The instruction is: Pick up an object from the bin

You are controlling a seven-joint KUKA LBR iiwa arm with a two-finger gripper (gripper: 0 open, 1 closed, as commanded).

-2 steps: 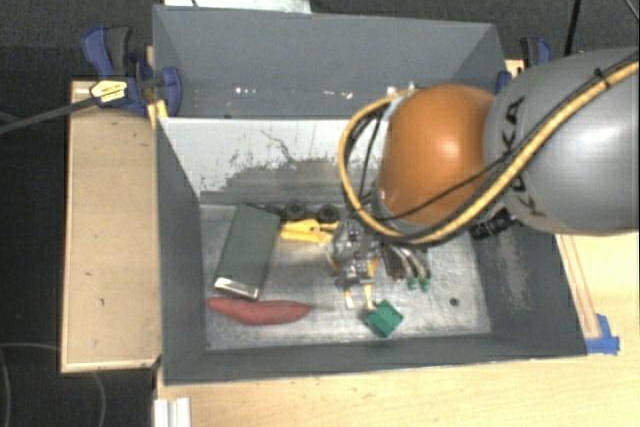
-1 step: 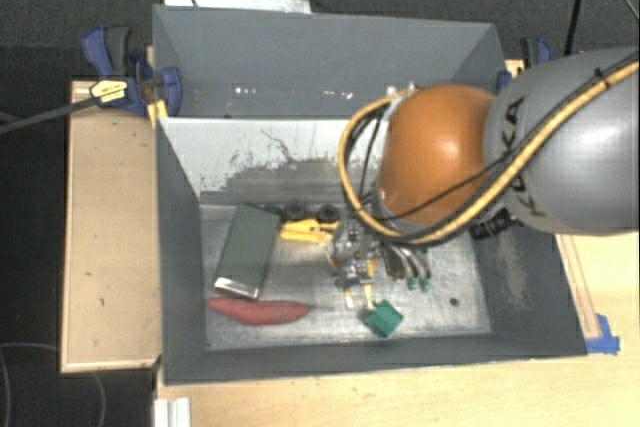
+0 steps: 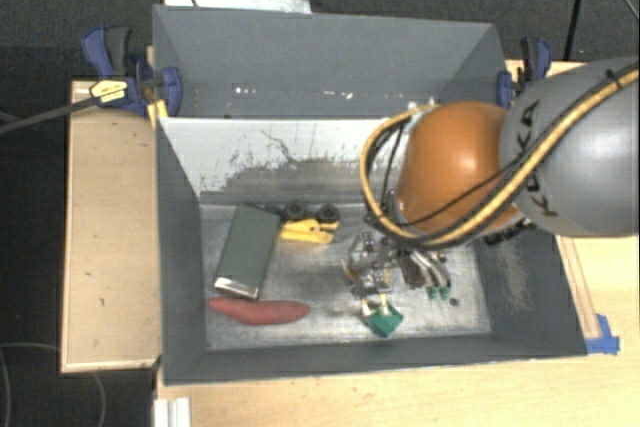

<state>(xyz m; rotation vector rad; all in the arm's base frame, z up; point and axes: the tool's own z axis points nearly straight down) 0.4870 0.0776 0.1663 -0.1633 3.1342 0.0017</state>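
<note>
My gripper [image 3: 368,270] hangs low over the bin floor, right of centre, under the arm's orange cover. Just below it, near the front wall, lies a small green object [image 3: 384,320]; it sits at the gripper's tip, and I cannot tell whether they touch. A yellow and black piece [image 3: 308,231] lies to the gripper's upper left. A small green bit [image 3: 440,293] lies just to its right.
A dark green flat box [image 3: 247,246] with a silvery end lies at the left of the bin floor. In front of it lies a red elongated object [image 3: 260,312]. The arm covers the bin's right part.
</note>
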